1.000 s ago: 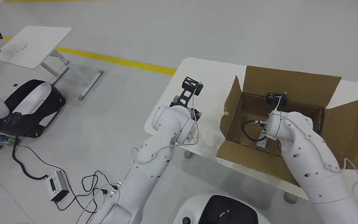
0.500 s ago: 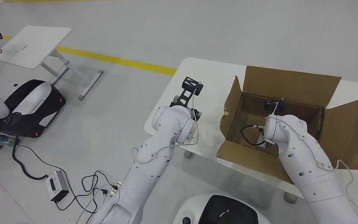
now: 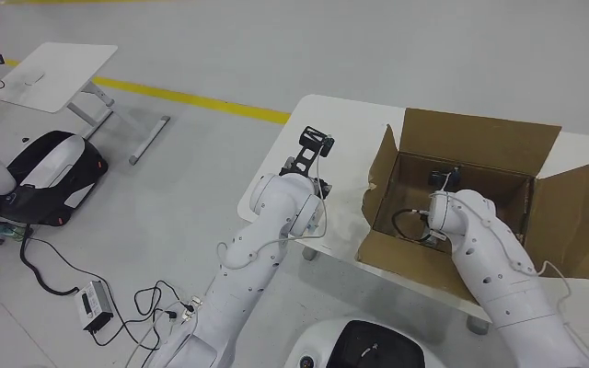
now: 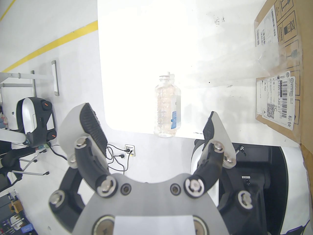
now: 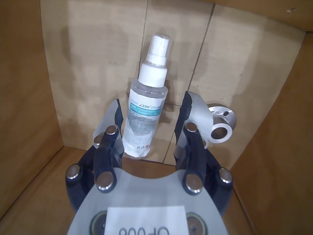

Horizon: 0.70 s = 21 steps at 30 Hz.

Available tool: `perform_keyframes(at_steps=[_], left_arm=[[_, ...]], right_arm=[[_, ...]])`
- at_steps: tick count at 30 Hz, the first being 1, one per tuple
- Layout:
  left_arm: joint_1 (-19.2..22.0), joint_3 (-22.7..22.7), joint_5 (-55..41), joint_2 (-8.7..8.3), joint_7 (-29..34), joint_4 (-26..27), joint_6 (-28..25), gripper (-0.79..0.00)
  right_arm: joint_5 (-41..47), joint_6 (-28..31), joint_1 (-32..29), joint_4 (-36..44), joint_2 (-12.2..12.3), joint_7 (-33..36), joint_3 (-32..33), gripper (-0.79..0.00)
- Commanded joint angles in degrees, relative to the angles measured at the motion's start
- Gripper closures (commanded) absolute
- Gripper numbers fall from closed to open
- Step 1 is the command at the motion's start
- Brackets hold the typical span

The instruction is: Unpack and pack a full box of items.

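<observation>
- Cardboard box (image 3: 479, 138) stands open on the white tabletop (image 3: 336, 129), and in the top view we place it on the tabletop's 3 o'clock side. Its flaps are folded out at 12, 3 and 9 o'clock.
- We see the right arm enter the box from 6 o'clock, its wrist down inside, over the middle of the box floor.
- Inside the box, the right gripper (image 5: 152, 97) is partly open and has hold of nothing. Its jaws stand either side of a spray bottle (image 5: 146, 113): one pad is just beside the label, and the other stands clear of the bottle with a gap.
- The spray bottle is clear, with a white nozzle under a see-through cap. It lies on the box floor with the nozzle pointing away from the gripper's palm.
- A silvery metal flange (image 5: 221, 124) lies on the box floor just beside one finger of the right gripper, partly hidden behind it.
- We find the left arm coming up from 7 o'clock, over the tabletop's 9 o'clock end and well apart from the box.
- The left gripper (image 4: 149, 113) is spread wide and empty, above the tabletop's edge.
- Beneath it a clear plastic bottle (image 4: 167, 108) sits at that edge, apart from the box's labelled outer wall. We cannot tell whether it stands or lies.
</observation>
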<state>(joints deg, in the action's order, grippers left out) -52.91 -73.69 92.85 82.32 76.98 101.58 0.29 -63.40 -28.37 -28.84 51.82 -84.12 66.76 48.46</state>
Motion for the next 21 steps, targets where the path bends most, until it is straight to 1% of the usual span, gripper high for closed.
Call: perform_keyframes(at_steps=[1, 4, 11, 12, 13, 14, 15, 17, 21], left_arm=[[0.0, 0.0, 0.0, 0.0, 0.0, 0.0, 0.0, -0.785], [0.0, 0.0, 0.0, 0.0, 0.0, 0.0, 0.0, -0.785], [0.0, 0.0, 0.0, 0.0, 0.0, 0.0, 0.0, -0.785], [0.0, 0.0, 0.0, 0.0, 0.0, 0.0, 0.0, -0.785], [0.0, 0.0, 0.0, 0.0, 0.0, 0.0, 0.0, -0.785], [0.0, 0.0, 0.0, 0.0, 0.0, 0.0, 0.0, -0.785], [0.0, 0.0, 0.0, 0.0, 0.0, 0.0, 0.0, -0.785], [0.0, 0.0, 0.0, 0.0, 0.0, 0.0, 0.0, -0.785], [0.0, 0.0, 0.0, 0.0, 0.0, 0.0, 0.0, -0.785]], right_arm=[[0.1, 0.2, 0.3, -0.8, -0.3, -0.2, -0.1, -0.505], [0.3, 0.3, 0.6, -2.0, -0.7, -0.6, -0.2, -0.486], [0.9, 0.8, 1.4, -5.2, -1.8, -1.3, -0.6, -0.369], [1.0, 0.8, 1.5, -5.6, -1.9, -1.4, -0.6, -0.317], [1.0, 0.8, 1.6, -6.1, -2.0, -1.5, -0.6, -0.305], [1.1, 0.9, 1.8, -6.5, -2.2, -1.6, -0.6, -0.24], [1.1, 1.0, 1.9, -6.9, -2.3, -1.7, -0.6, -0.142], [1.3, 0.9, 2.3, -7.5, -2.5, -2.0, -0.5, 0.0], [2.6, 1.6, 2.5, -5.4, -2.6, -4.8, 1.0, 0.0]])
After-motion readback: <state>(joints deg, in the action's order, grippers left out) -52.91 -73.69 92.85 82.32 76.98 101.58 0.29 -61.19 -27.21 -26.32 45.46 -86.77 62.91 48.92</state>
